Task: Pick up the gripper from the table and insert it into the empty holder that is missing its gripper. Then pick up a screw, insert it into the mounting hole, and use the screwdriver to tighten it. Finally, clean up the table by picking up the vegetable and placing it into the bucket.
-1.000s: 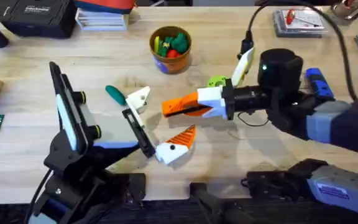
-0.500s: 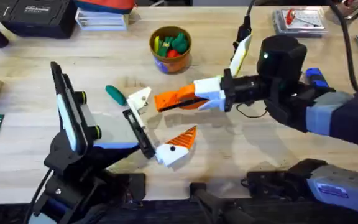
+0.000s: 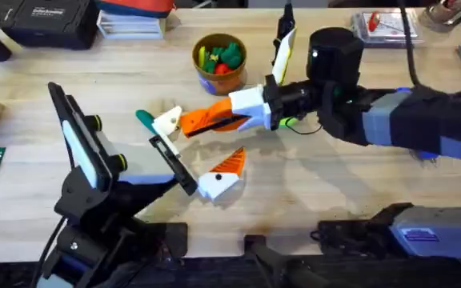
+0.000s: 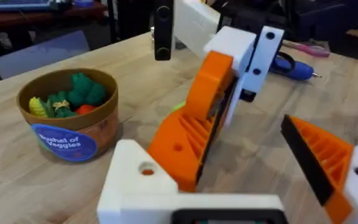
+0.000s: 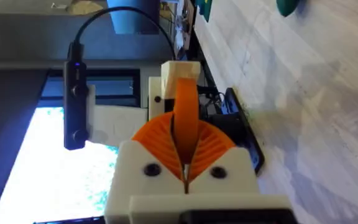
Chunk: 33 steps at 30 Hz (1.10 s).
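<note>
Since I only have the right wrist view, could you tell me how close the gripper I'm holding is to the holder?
Observer: In the left wrist view, the gripper, pinched in the right hand, has its tip against the holder. I cannot tell if it is seated.
Operator: Where is the screwdriver, please?
Observer: The screwdriver lies on the table, past your hand as the left wrist sees it.
Operator: And the vegetable?
Observer: The vegetable lies on the table just beyond the holder, outside the bucket.
</note>
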Tool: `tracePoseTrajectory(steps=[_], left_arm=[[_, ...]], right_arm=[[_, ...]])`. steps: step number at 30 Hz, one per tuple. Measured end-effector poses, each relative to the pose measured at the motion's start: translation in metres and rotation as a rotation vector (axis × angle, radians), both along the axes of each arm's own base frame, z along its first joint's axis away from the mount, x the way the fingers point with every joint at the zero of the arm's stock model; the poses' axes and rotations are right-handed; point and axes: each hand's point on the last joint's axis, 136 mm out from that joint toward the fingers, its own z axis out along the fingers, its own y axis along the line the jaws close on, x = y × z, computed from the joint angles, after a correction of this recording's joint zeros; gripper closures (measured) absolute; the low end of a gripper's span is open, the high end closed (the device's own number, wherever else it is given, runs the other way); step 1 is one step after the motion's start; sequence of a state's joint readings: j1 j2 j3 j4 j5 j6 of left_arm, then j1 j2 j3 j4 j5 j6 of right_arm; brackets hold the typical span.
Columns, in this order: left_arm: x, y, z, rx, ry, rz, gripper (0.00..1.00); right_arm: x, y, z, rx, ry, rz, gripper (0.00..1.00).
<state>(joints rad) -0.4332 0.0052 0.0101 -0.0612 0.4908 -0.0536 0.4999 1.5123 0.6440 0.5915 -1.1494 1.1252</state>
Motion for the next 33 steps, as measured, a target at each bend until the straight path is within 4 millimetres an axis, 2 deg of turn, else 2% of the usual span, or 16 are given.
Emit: tracePoseTrajectory(steps=[15, 21, 33], left_arm=[[-0.010, -0.007, 0.001, -0.001, -0.005, -0.066, 0.015], [-0.007, -0.005, 0.000, -0.009, 0.013, -0.045, 0.015], [0.007, 0.006, -0.001, -0.008, 0.016, 0.052, 0.015]], right_arm=[[-0.001, -0.004, 0.002, 0.023, -0.006, 0.036, 0.994], [0.006, 0.003, -0.006, 0.019, 0.005, 0.049, 0.994], [0.017, 0.021, -0.004, 0.019, 0.006, 0.079, 0.995]])
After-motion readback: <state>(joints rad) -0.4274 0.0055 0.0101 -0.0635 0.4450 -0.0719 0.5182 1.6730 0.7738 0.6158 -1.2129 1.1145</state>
